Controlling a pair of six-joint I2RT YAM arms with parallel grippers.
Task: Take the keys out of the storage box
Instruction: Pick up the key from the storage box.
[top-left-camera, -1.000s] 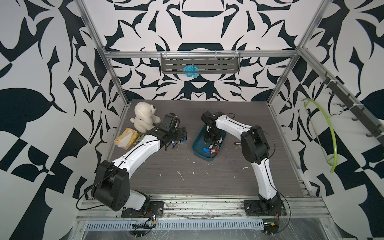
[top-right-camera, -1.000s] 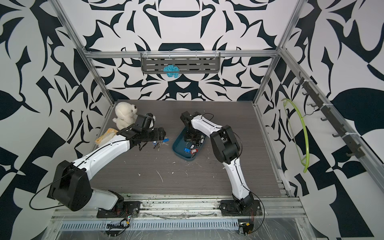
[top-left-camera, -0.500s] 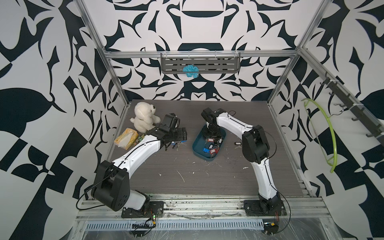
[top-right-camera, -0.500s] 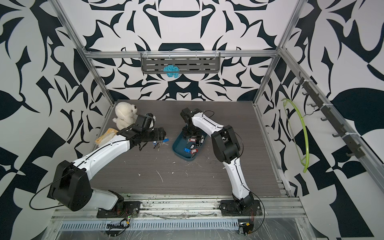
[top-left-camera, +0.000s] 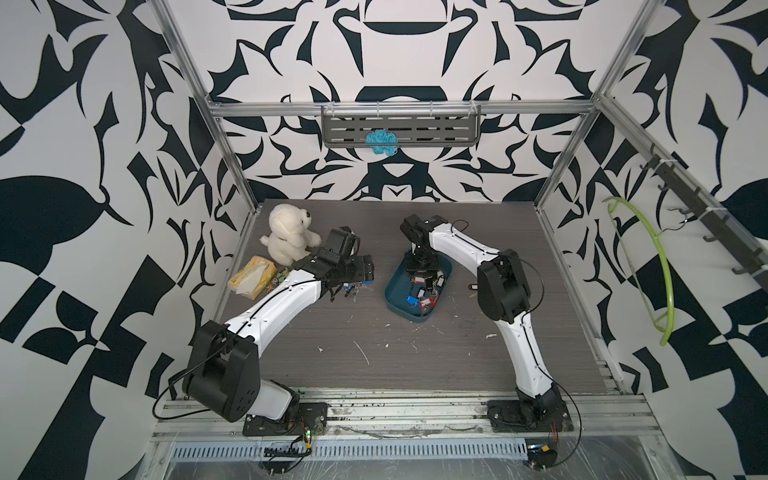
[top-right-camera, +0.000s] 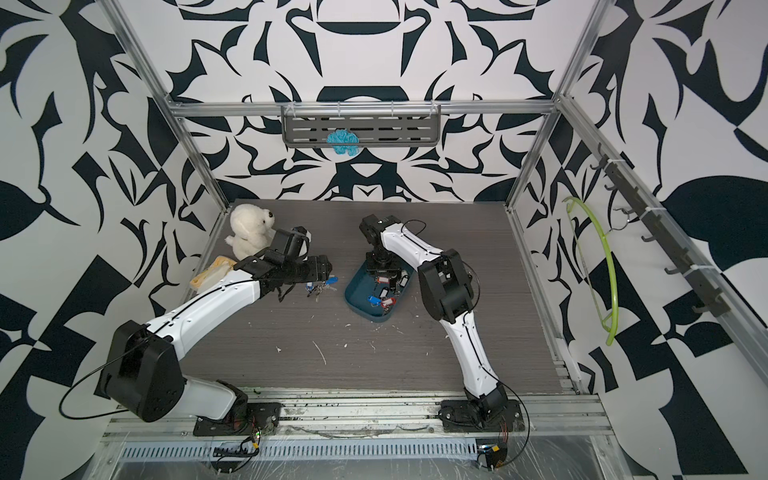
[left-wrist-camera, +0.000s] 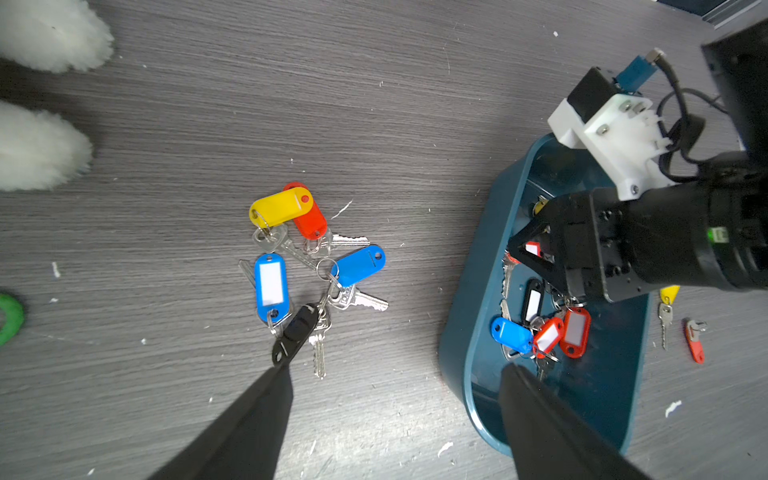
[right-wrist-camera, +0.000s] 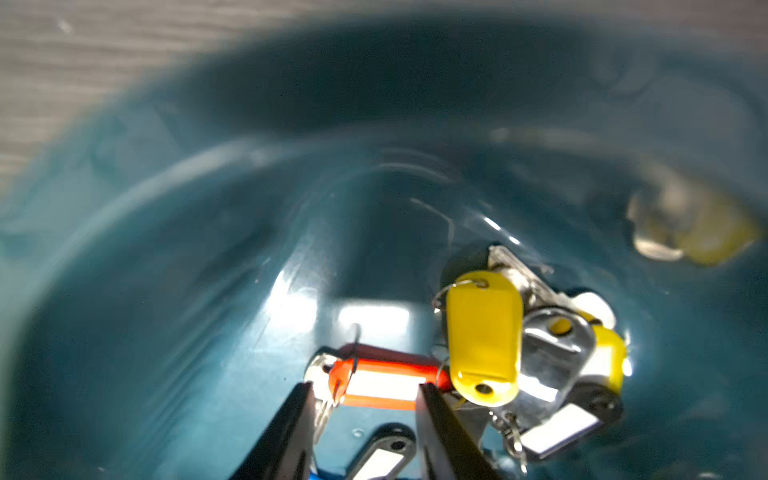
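My L gripper (left-wrist-camera: 395, 368) wide open, empty, over worktop (left-wrist-camera: 374, 104) beside loose keys (left-wrist-camera: 307, 266), R gripper (right-wrist-camera: 363, 388) part open, tips astride red tag (right-wrist-camera: 386, 374) inside box (left-wrist-camera: 457, 332), more keys there

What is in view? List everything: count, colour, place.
table: one, grey, under everything
box: one, dark teal, mid-table
keys in box: several, red, blue, black, yellow tags
key pile: five tags, yellow, red, black, two blue; table beside box
loose keys: two, yellow and red tags; box's other side
plush toy: one, white, far left
tissue packet: one, yellow, beside plush toy
shelf: one, grey, back wall
hanger: one, green, right wall
left claw: one, black, open above table beside pile
right claw: one, black, inside box, jaws apart astride red tag
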